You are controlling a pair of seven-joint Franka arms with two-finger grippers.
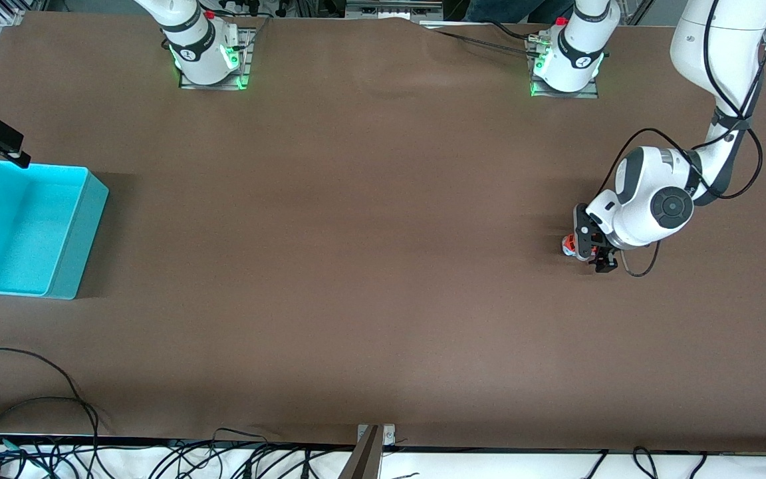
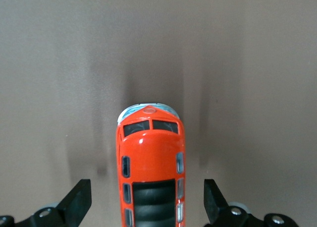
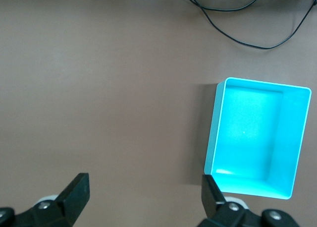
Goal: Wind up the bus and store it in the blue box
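Left gripper (image 2: pixel 147 203): lowered at the left arm's end of the table, black fingers (image 2: pixel 79 201) spread wide on either side of the toy, a clear gap at each flank — nothing clamped.
Bus: small orange-red toy bus (image 2: pixel 150 170) with a dark ribbed roof window and pale grey-blue lower body, upright on the brown table covering (image 1: pixel 370 266), between the left fingers.
Right gripper (image 3: pixel 143 197): up in the air over the table's edge beside the bin, fingers apart, empty — this arm waits.
Blue box: turquoise rectangular plastic bin (image 1: pixel 84 219) with smooth walls, at the right arm's end, well apart from the bus.
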